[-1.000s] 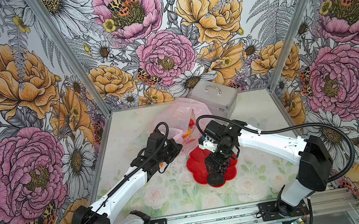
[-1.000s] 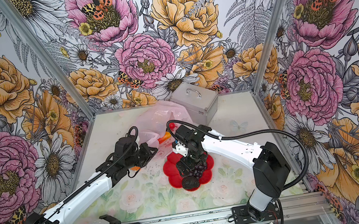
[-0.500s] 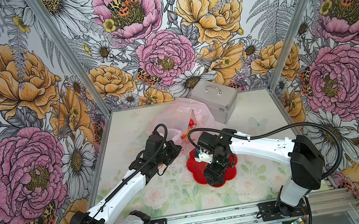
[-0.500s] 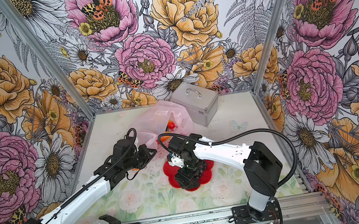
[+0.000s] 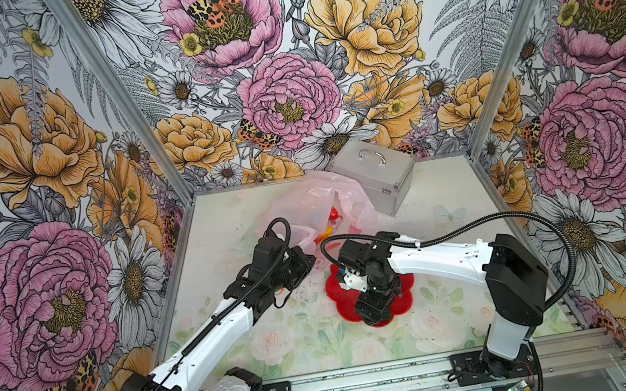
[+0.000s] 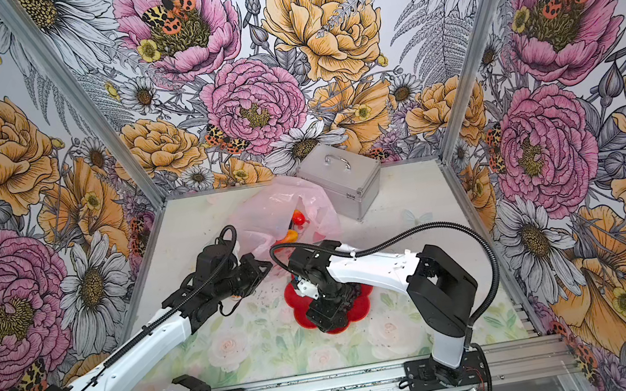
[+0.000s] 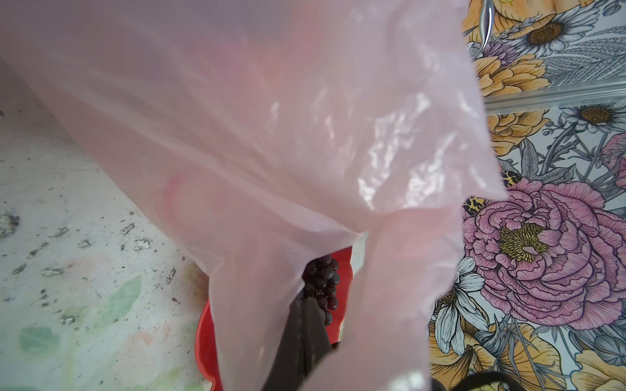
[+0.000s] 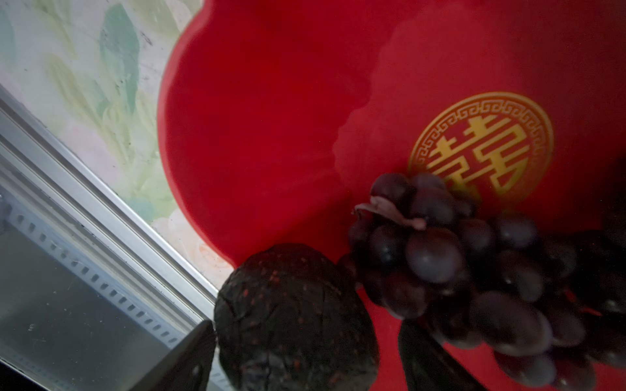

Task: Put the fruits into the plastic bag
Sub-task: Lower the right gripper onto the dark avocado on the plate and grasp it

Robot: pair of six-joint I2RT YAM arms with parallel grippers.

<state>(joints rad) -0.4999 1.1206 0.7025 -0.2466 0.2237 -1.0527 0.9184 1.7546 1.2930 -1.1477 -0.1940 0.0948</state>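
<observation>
One black bumpy avocado point(image 8: 294, 315) and one bunch of dark purple grapes point(image 8: 440, 254) sit on the red plate point(image 8: 271, 118), touching each other, the grapes just beside the plate's gold emblem point(image 8: 481, 149)

Plate is at front centre of the counter point(image 5: 306, 332) in both top views, mostly hidden under the right arm

Right gripper point(image 8: 305, 328) points down over the plate, also seen in the top views point(image 5: 374, 309) point(image 6: 327, 314). Its jaws stand wide apart with the avocado between them. One finger point(image 8: 183, 362) is right at the avocado's side and the other has a small gap, so it is not clamped and holds nothing

Left gripper point(image 5: 306, 262) point(image 6: 263, 269) is closed tight, pinching the near edge of the plastic bag point(image 5: 316, 200) point(image 6: 271, 211). In the left wrist view the pink film point(image 7: 271, 135) rises up over most of the picture, and a dark finger point(image 7: 301, 338) shows through it. The grapes point(image 7: 321, 287) and a strip of red plate show in a gap below the film

Bag lies crumpled at back centre of the counter, just beside the silver case point(image 5: 373, 175) point(image 6: 338, 176). Its mouth faces the front, toward the plate. Inside the mouth are a red fruit point(image 5: 333, 214) point(image 6: 299, 218) and an orange-yellow fruit point(image 5: 325, 231) point(image 6: 291, 234), close together. Cannot tell which fruits they are, or whether more lie deeper in the bag
</observation>
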